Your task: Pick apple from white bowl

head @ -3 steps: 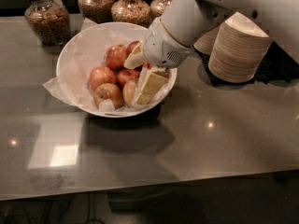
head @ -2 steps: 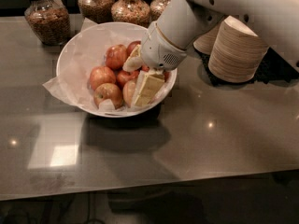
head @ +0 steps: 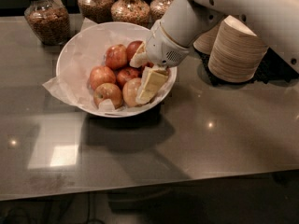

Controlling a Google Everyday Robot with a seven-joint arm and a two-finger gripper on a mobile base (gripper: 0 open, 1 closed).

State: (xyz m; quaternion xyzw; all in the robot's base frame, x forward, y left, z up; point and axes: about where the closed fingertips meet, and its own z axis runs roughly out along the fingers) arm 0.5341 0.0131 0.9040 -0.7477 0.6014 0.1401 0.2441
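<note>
One arm (head: 243,8) is slanting down into white bowl (head: 74,55); gripper (head: 145,72) is hanging unclenched just beside apple (head: 131,91).

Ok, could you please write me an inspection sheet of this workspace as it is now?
Surface: glossy grey table with light reflections; no spills seen.
Job's things: white bowl, paper-lined, upright on the table; pale apple at its near side, among redder apples.
Clutter: four filled jars at the back; stacked beige bowls at the right, on a black mat.
Grippers: gripper low inside the bowl, right beside the pale apple.
Cables: dark cords faintly seen below the table edge, at the lower left.
Surroundings: dark; too dim below the table edge to tell.
</note>
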